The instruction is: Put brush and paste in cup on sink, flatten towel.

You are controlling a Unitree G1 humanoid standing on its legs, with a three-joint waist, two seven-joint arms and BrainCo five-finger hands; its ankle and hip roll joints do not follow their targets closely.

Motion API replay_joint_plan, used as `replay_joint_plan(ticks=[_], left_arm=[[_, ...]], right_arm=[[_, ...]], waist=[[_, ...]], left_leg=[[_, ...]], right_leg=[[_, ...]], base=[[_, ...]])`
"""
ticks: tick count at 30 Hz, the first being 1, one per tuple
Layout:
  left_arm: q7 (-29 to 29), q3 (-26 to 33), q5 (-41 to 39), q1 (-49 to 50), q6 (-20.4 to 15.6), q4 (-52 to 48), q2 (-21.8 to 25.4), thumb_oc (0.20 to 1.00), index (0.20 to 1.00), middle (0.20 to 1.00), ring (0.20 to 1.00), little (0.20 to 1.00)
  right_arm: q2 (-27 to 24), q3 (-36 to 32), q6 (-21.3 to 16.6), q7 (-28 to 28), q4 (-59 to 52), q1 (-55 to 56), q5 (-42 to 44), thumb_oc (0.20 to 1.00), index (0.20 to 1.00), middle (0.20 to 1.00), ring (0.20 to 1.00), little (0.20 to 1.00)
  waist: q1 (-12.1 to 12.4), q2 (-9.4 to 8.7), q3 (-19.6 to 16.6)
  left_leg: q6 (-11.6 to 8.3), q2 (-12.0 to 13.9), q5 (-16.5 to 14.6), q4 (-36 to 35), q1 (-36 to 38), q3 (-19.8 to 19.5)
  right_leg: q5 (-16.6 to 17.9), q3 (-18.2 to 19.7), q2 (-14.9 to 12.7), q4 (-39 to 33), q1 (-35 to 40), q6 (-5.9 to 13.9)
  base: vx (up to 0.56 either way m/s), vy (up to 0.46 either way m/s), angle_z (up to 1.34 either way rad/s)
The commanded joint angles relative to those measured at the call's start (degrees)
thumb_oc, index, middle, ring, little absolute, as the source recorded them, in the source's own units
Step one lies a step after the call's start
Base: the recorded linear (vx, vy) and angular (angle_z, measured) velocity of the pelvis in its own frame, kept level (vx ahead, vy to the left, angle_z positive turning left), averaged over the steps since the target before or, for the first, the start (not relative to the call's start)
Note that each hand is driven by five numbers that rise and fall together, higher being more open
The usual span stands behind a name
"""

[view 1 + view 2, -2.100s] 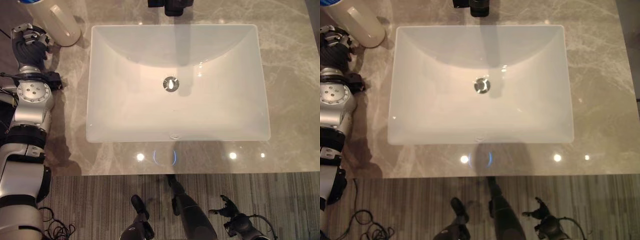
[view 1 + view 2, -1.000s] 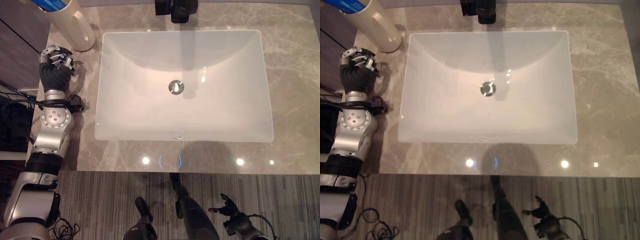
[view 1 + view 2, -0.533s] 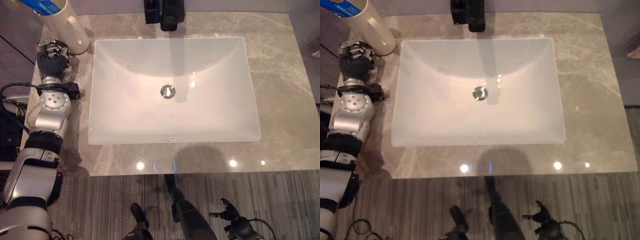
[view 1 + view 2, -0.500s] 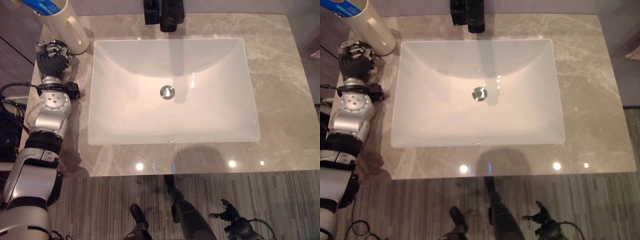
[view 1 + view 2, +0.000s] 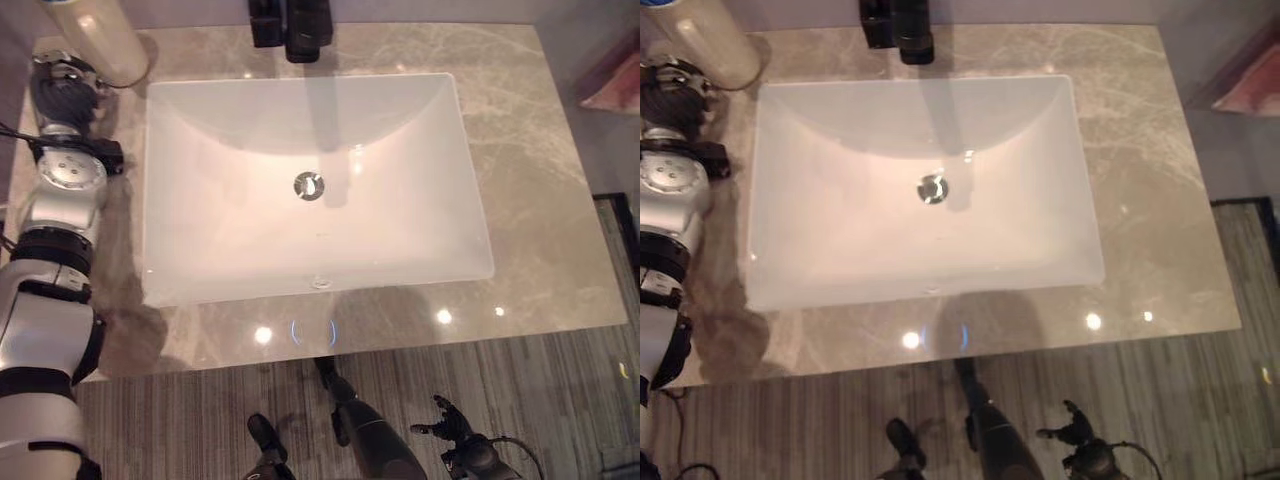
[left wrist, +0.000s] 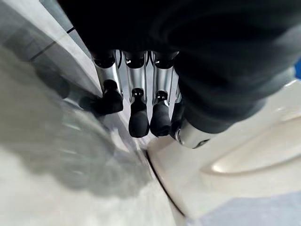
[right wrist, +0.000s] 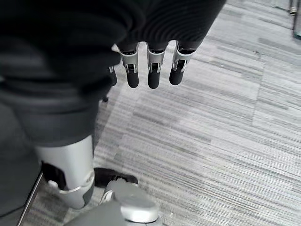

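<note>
Far-left corner of the grey marble countertop: tall cream ceramic cup with side handle. Just beside it, left hand, fingers loosely curled, tips near the cup's base, holding nothing. Centre: white rectangular sink basin; black faucet at far edge. Below the near edge, over striped grey floor: right hand, fingers relaxed, empty.
</note>
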Motion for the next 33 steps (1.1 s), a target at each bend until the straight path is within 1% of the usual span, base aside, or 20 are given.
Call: replay_joint_plan(ticks=[1, 6, 11, 16, 17, 19, 25, 29, 31, 33], left_arm=[[-0.8, 1.1, 1.9, -2.8, -0.8, -0.4, 3.0, 0.2, 0.2, 0.2, 0.2, 0.2], [-0.4, 1.8, 2.7, -2.2, -0.3, 1.6, 4.4, 0.2, 0.2, 0.2, 0.2, 0.2], [0.7, 4.0, 2.3, -1.5, 0.6, 4.9, 5.6, 0.2, 0.2, 0.2, 0.2, 0.2], [1.3, 4.5, 3.4, -0.6, 0.8, 5.2, 6.4, 0.2, 0.2, 0.2, 0.2, 0.2], [1.3, 4.2, 4.5, 0.0, 1.1, 5.8, 7.9, 0.2, 0.2, 0.2, 0.2, 0.2], [1.3, 4.3, 4.3, 0.1, 1.1, 6.1, 8.0, 0.2, 0.2, 0.2, 0.2, 0.2], [1.4, 4.9, 3.4, 1.4, 0.0, 5.3, 8.4, 0.2, 0.2, 0.2, 0.2, 0.2], [2.3, 4.5, 2.6, 0.1, -1.5, 3.7, 9.2, 0.2, 0.2, 0.2, 0.2, 0.2], [2.3, 4.0, 2.3, -0.3, -1.8, 3.5, 9.2, 0.2, 0.2, 0.2, 0.2, 0.2], [2.4, 3.2, 2.2, -0.7, -3.0, 2.0, 8.6, 0.2, 0.2, 0.2, 0.2, 0.2]], right_arm=[[-1.7, 0.7, -0.7, -0.2, 0.2, -1.4, 0.6, 1.0, 1.0, 1.0, 1.0, 1.0], [-1.5, 0.5, -1.4, 0.6, -0.1, -1.1, 1.9, 1.0, 1.0, 1.0, 1.0, 1.0], [-1.2, 0.9, -2.1, 0.6, -0.8, -1.5, 2.8, 1.0, 1.0, 1.0, 1.0, 1.0], [-1.4, 1.3, -2.5, 0.6, -1.9, -1.3, 3.3, 1.0, 1.0, 1.0, 1.0, 1.0], [-1.2, 1.2, -2.6, 0.2, -1.7, -1.4, 3.4, 1.0, 1.0, 1.0, 1.0, 1.0], [-1.1, 1.1, -2.6, 0.1, -1.4, -1.3, 3.4, 1.0, 1.0, 1.0, 1.0, 1.0], [-1.7, 0.9, -2.8, -0.1, -1.3, -0.4, 2.4, 1.0, 1.0, 1.0, 1.0, 1.0], [-2.4, 0.9, -3.2, 0.2, -1.8, 0.0, 2.4, 1.0, 1.0, 1.0, 1.0, 1.0], [-2.5, 1.1, -3.2, 0.2, -2.0, 0.2, 2.2, 1.0, 1.0, 1.0, 1.0, 1.0], [-2.7, 1.2, -3.2, 0.4, -1.9, 0.7, 1.7, 1.0, 1.0, 1.0, 1.0, 1.0]], waist=[[-1.0, 0.95, 3.4], [-0.9, 0.67, 3.3], [-1.1, 0.83, 3.2], [-1.4, 0.61, 3.2], [-1.3, 0.28, 3.0], [-1.2, 0.24, 2.9], [-1.0, 0.4, 2.3], [-1.4, -0.09, 1.8], [-1.5, -0.28, 1.7], [-1.8, -0.69, 1.4]], left_leg=[[-3.42, 3.0, 5.3, 0.4, 3.3, -2.4], [-3.52, 3.2, 5.7, 0.4, 3.6, -2.4], [-3.61, 3.5, 5.8, 0.4, 3.4, -2.4], [-4.07, 3.6, 6.3, 0.4, 2.7, -3.0], [-4.25, 3.9, 6.5, 0.4, 2.2, -3.1], [-4.3, 4.0, 6.5, 0.4, 2.1, -3.0], [-4.43, 4.5, 6.6, 0.4, 2.2, -3.2], [-4.67, 5.0, 6.6, 0.4, 2.0, -2.9], [-4.78, 5.1, 6.7, 0.4, 2.0, -2.8], [-5.01, 5.6, 7.0, 0.4, 2.1, -2.7]], right_leg=[[-4.5, -2.0, 0.5, 0.0, 5.7, 6.15], [-4.5, -1.9, 1.0, 0.0, 5.7, 5.98], [-4.5, -2.0, 1.1, 0.0, 5.3, 5.86], [-4.3, -2.2, 1.2, 0.0, 4.9, 5.84], [-4.1, -2.2, 1.4, 0.0, 4.8, 5.88], [-4.1, -2.2, 1.5, 0.0, 4.7, 5.91], [-4.2, -2.3, 2.2, 0.0, 4.4, 5.66], [-4.2, -2.2, 2.7, 0.0, 4.0, 5.78], [-4.1, -2.3, 2.8, 0.0, 3.9, 5.8], [-4.2, -2.5, 3.3, 0.0, 4.0, 5.77]], base=[[0.03, -0.042, -0.08], [0.01, -0.011, -0.02], [0.0, 0.0, 0.0], [0.0, -0.007, 0.0], [0.0, 0.0, 0.0], [0.02, -0.027, -0.06], [0.0, -0.003, -0.01], [0.0, 0.0, 0.0], [0.0, 0.0, 0.0], [0.04, -0.024, 0.0]])
